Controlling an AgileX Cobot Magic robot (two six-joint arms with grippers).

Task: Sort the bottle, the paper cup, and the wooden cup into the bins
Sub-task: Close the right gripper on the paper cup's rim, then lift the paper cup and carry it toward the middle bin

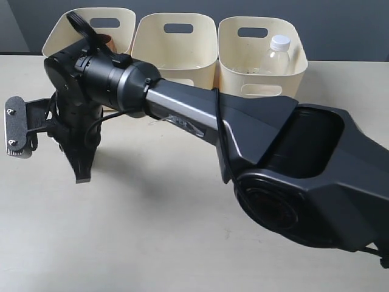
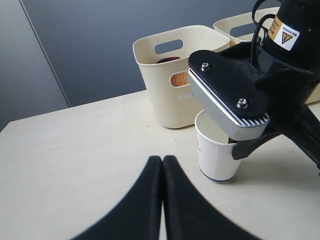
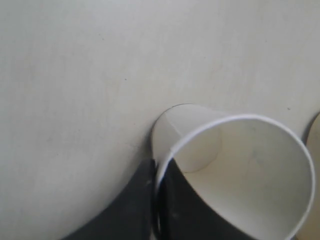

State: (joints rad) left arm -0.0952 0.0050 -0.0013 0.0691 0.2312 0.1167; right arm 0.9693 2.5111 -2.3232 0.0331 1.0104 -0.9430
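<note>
Both sets closed, mate: your right jaws pinch the wall of the white tapered paper cup point(image 2: 215, 156), left jaws pressed together.

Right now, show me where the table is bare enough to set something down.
Bare: the wide front of the table, below the right arm in the exterior view. Crowded: before the left bin, where the right tool pinches the wall of the paper cup.

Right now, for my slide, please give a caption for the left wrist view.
Right tool pinches the paper cup by its wall, beside the bin holding the wooden cup.
</note>
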